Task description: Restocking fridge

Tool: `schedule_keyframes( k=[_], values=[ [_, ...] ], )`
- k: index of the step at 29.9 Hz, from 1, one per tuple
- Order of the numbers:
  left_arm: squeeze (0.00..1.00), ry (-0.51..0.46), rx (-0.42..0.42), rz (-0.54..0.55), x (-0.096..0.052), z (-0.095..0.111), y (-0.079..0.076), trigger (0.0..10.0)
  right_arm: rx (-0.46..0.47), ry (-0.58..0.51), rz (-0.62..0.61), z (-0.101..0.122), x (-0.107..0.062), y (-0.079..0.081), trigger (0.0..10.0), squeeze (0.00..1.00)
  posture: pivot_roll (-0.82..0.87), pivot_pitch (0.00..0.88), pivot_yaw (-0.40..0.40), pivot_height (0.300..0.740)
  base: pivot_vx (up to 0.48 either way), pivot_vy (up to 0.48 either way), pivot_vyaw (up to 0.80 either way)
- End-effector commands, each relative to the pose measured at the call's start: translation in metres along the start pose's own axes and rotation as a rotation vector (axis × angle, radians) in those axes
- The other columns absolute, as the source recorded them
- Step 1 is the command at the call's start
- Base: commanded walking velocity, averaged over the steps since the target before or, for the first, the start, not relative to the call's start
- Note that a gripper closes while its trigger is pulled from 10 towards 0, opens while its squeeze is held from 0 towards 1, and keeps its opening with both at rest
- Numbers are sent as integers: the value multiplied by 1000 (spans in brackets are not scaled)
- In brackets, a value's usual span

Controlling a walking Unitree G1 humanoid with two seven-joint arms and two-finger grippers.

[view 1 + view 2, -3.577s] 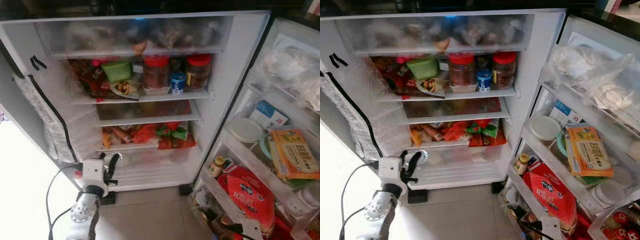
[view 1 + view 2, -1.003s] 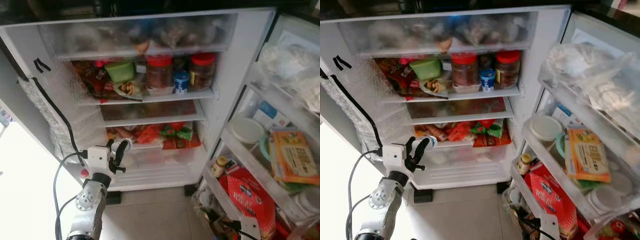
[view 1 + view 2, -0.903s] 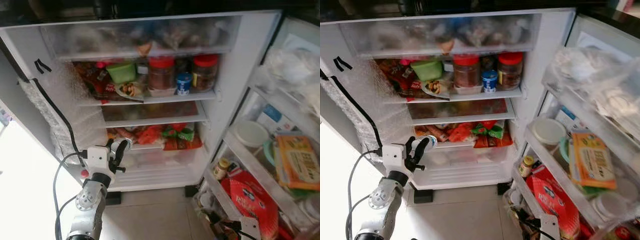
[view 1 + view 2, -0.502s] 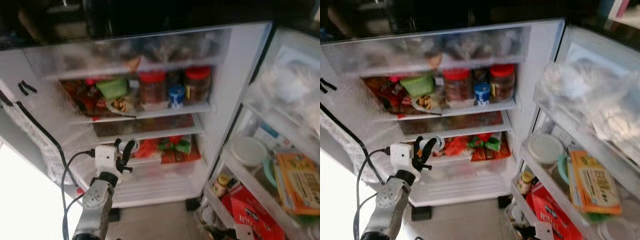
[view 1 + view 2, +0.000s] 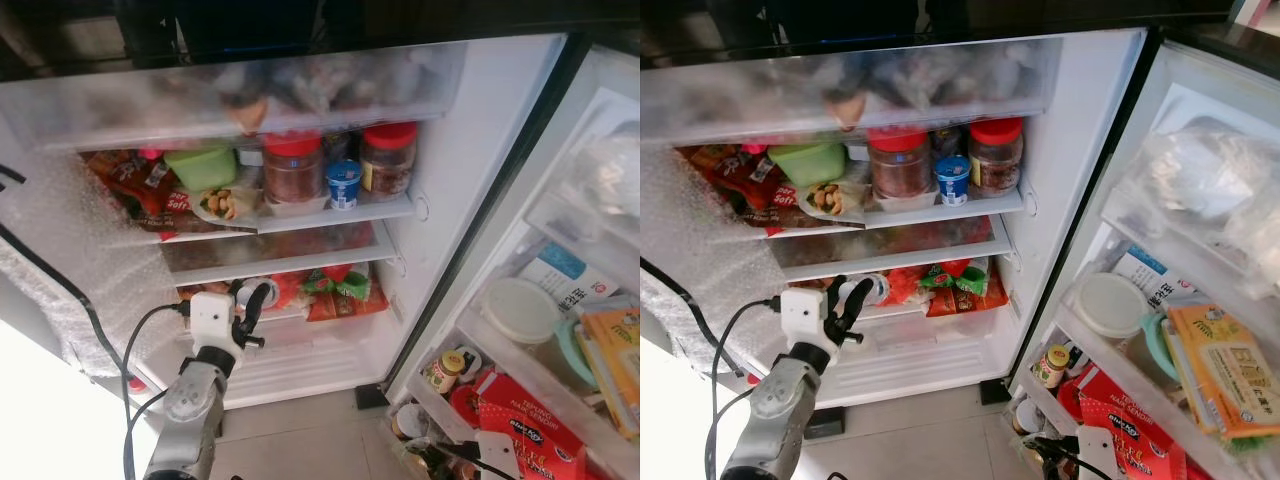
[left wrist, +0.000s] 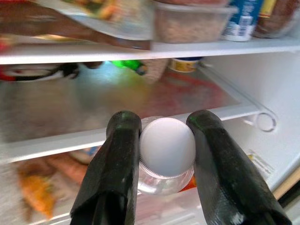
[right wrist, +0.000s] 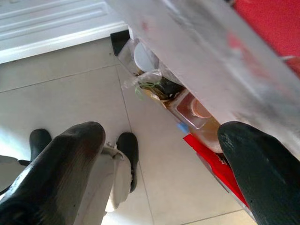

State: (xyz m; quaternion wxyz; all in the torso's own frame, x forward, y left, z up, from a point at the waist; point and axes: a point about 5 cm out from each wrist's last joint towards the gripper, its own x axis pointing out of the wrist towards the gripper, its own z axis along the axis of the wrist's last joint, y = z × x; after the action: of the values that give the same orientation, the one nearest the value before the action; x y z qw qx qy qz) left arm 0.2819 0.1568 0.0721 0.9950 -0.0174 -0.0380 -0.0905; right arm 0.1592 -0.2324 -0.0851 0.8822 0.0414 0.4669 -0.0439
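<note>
Clear white-capped bottle [image 6: 166,154] (pinched) before open fridge [image 5: 470,150].

We see the fridge interior [image 5: 330,250] brightly and evenly lit against a black band above it, a washed-out white patch at lower left, soft blur over the frosted top drawer [image 5: 250,90], and both wrist views fairly clear, their backgrounds a little soft and near fingers sharp.
</note>
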Motion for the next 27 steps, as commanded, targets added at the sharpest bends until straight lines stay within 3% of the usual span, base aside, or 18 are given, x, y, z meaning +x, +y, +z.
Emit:
schedule_keyframes(
  k=[1, 27],
  values=[
    [0, -17, 6, 6, -1, 4, 1, 10000, 14, -5, -7, 0, -1, -3, 10000, 0, 0, 106, -22, 740, 0, 0, 0],
    [0, -19, 9, -2, -1, 4, -2, 10000, 1, 4, 3, 0, 0, -2, 10000, 0, 2, 120, -19, 740, 0, 0, 0]
  ],
)
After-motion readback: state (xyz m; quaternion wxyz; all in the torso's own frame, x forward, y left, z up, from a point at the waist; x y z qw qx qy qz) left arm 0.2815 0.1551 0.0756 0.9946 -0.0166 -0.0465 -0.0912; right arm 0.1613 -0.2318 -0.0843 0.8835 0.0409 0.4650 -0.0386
